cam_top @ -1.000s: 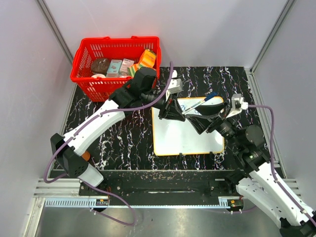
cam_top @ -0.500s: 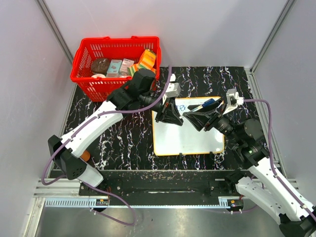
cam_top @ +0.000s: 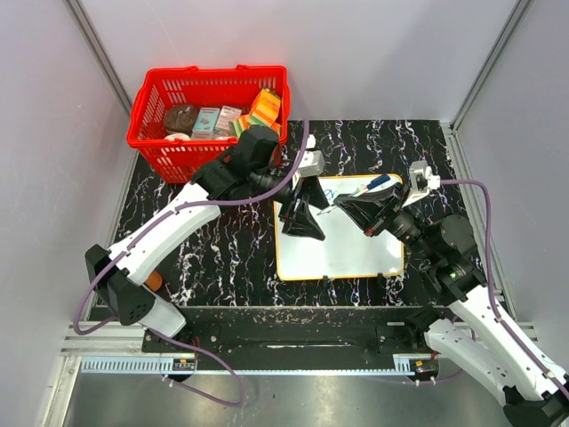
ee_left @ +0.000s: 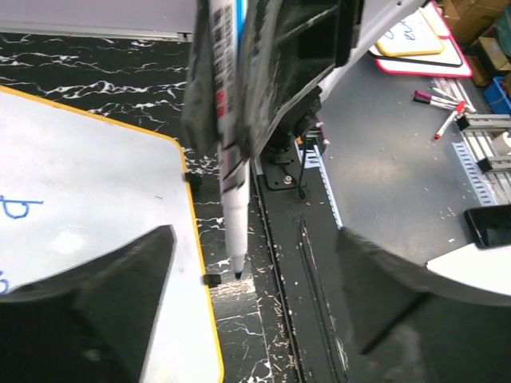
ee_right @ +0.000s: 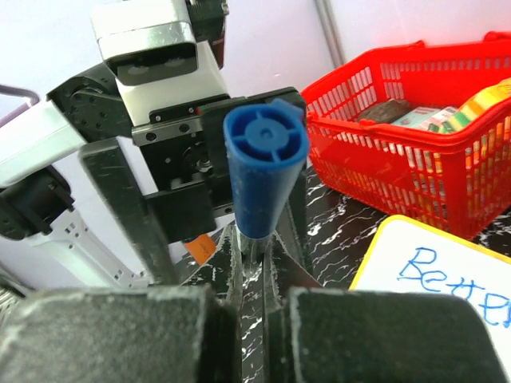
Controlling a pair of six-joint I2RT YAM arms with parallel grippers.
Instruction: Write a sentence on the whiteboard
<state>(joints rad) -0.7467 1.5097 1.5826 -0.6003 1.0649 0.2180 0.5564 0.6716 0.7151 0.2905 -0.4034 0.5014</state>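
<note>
The whiteboard [cam_top: 342,253] lies flat on the black marbled table, white with a yellow rim [ee_left: 190,191]. Blue letters of the sentence [ee_right: 447,275] show near its far edge, reading "Better"; a single letter [ee_left: 20,209] shows in the left wrist view. My right gripper [cam_top: 353,206] is shut on a marker [cam_top: 375,184] above the board's far part. The marker's blue end [ee_right: 263,155] points at the right wrist camera [ee_right: 257,239]. Its tip [ee_left: 238,274] hangs free between the fingers of my left gripper [ee_left: 254,235]. My left gripper [cam_top: 300,219] stands open, its jaws clear of the marker.
A red basket [cam_top: 151,124] with several packets stands at the far left, also in the right wrist view [ee_right: 415,159]. A black rail [ee_left: 303,263] runs along the table's near edge. Loose markers [ee_left: 439,108] lie on a grey surface beyond it.
The marker has passed from my left gripper to my right. The right jaws shut on it, then the left jaws opened and drew back a little toward the board's left edge.
</note>
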